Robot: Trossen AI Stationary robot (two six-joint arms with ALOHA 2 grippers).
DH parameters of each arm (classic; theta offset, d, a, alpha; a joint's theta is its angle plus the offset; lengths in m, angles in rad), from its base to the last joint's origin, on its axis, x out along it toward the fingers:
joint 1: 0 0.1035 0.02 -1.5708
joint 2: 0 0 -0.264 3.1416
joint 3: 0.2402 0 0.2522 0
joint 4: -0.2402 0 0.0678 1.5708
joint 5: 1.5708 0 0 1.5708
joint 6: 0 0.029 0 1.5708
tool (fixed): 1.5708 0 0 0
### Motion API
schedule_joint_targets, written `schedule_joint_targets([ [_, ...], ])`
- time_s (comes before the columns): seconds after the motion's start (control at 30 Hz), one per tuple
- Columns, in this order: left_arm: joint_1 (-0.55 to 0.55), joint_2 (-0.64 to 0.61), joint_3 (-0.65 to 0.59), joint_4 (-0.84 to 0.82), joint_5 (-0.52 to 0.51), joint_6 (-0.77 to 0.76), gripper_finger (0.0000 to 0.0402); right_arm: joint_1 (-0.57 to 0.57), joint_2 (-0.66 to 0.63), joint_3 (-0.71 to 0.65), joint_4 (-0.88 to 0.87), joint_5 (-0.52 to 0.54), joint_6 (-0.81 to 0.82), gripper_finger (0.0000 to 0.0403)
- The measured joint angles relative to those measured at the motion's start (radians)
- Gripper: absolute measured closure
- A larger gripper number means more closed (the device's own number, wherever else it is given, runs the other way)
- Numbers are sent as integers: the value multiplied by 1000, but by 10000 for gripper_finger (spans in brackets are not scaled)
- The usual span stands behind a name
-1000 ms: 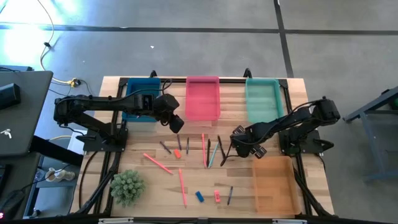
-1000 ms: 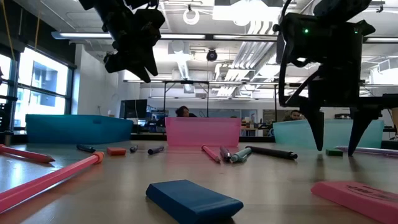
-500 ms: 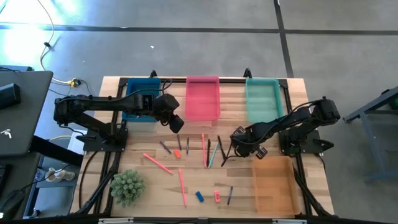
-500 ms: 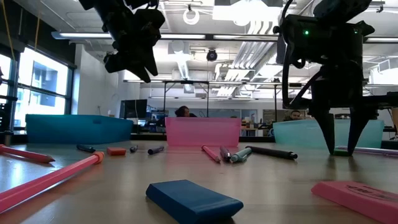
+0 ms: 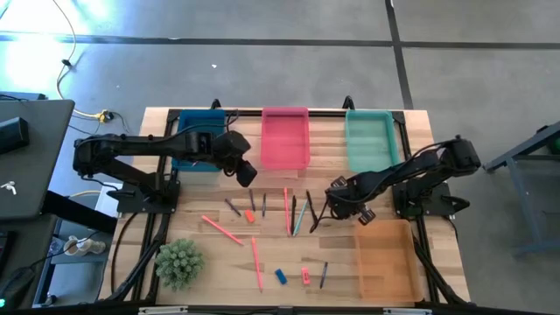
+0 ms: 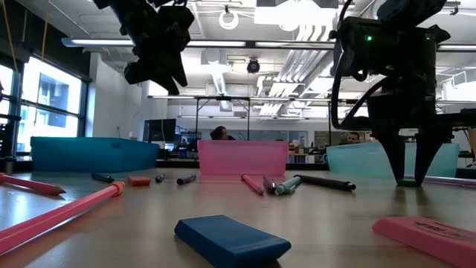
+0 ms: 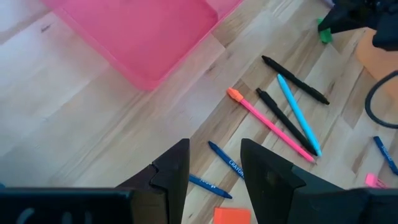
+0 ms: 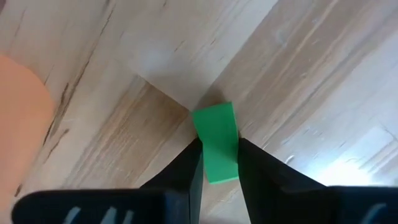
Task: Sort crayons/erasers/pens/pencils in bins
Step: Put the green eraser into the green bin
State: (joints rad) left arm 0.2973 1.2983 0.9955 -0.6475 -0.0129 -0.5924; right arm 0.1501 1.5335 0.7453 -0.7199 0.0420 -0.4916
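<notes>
**Right gripper pinches the green eraser on the counter**

The left gripper (image 5: 248, 175) hangs above the counter (image 5: 201, 249) just in front of the dark blue bin (image 5: 198, 140), its fingers (image 7: 169, 171) parted with nothing between them. Seen from its wrist, it looks down on the pink bin (image 7: 140, 31), two blue crayons (image 7: 227, 160) and an orange eraser (image 7: 231, 216) lying on the wood.

Going across from the left: a green spiky plant (image 5: 179, 262) stands near the front left corner. Right of it lie long pink pencils (image 5: 222, 230), then a short orange-red eraser (image 5: 249, 216) among small dark sticks. In the middle, in front of the pink bin, a cluster of pens (image 5: 297, 214) lies roughly side by side, one pink, one teal, others black. Toward the front edge sit a blue eraser (image 5: 281, 276), a red-pink eraser (image 5: 306, 276) and a dark stick (image 5: 324, 275).

The right gripper (image 5: 334, 208) is down at the counter, between the pen cluster and the translucent orange bin (image 5: 382, 259), in front of the teal bin (image 5: 368, 140). Its fingers (image 8: 186, 171) are closed onto the green eraser (image 8: 217, 142), one finger against each long side. From the low camera the eraser sits at counter level between the fingertips; whether it is lifted clear of the wood cannot be told.
</notes>
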Motion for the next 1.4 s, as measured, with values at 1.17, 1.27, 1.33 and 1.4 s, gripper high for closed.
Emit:
schedule_joint_targets([
  [1.17,144,-182,0,65,0,162,271,-289,-516,5,-9,641,803,327],
  [1.27,143,-182,0,87,1,161,271,-379,-527,6,-9,639,826,327],
  [1.33,143,-182,0,94,1,169,271,-438,-526,6,-9,637,847,327],
  [1.4,143,-182,0,94,1,194,271,-498,-526,6,-9,623,875,327],
])
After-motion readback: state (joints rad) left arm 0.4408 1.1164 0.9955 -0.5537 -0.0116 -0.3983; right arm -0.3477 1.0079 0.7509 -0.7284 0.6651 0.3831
